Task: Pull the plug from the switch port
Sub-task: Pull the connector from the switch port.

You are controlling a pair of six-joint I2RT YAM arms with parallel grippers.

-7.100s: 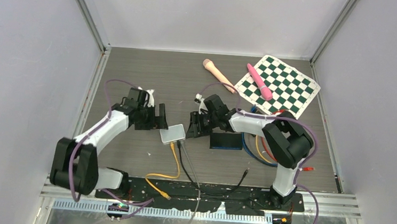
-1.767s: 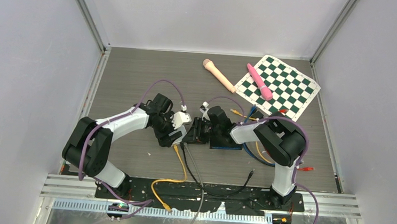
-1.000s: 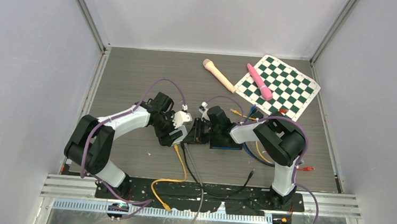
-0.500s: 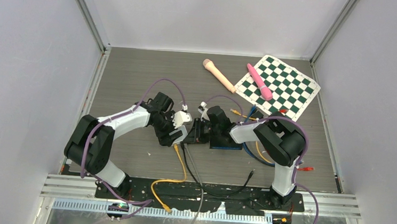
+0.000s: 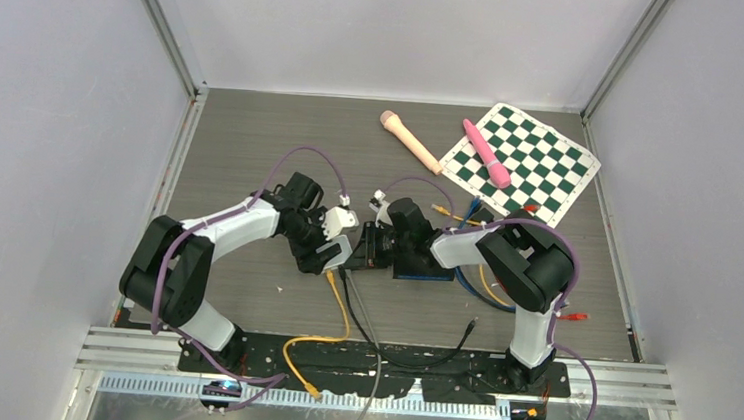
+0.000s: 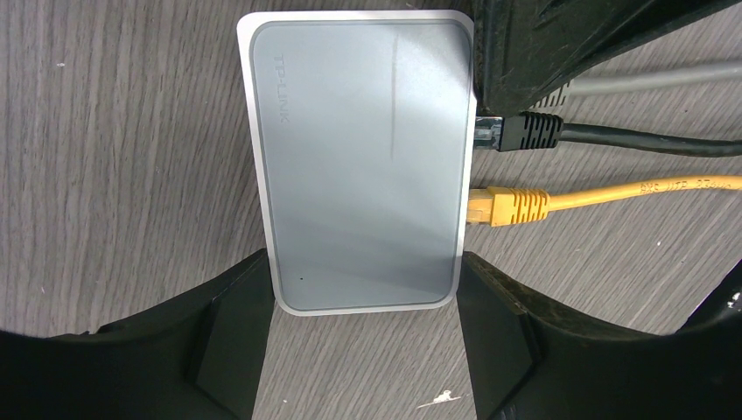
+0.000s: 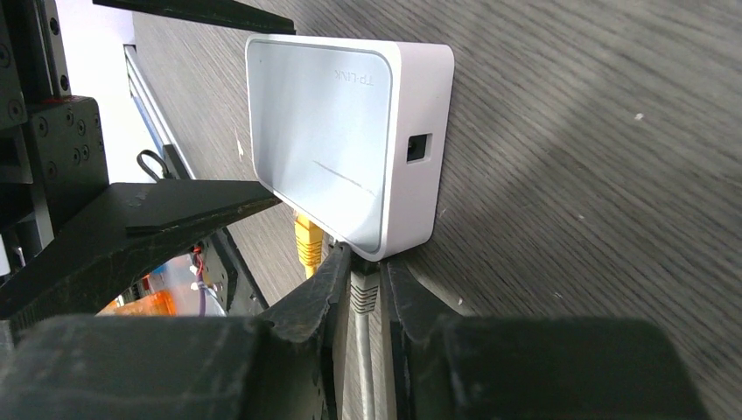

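Note:
The white switch [image 6: 363, 149] lies flat on the grey table, with a black plug [image 6: 529, 133] and a yellow plug [image 6: 512, 206] in its ports. My left gripper [image 6: 363, 262] clamps the switch's far end from both sides. In the right wrist view the switch [image 7: 324, 140] shows a grey plug [image 7: 364, 293] seated at its corner port, beside the yellow plug [image 7: 307, 241]. My right gripper [image 7: 366, 262] is shut on that grey plug, fingers pressed to its sides. From above, the left gripper [image 5: 317, 248] and right gripper [image 5: 363, 252] meet over the switch [image 5: 337, 250].
A dark blue box [image 5: 422, 264] sits under the right gripper, with blue and orange cables [image 5: 478, 279] beside it. A checkered mat [image 5: 522, 160] with a pink stick [image 5: 486, 153] and a peach stick [image 5: 412, 141] lie at the back. A loose black cable end [image 5: 459, 329] lies near the front.
Both arms came in onto the switch from either side. Over the last second the arms stayed put while the right fingers narrowed onto the grey plug.

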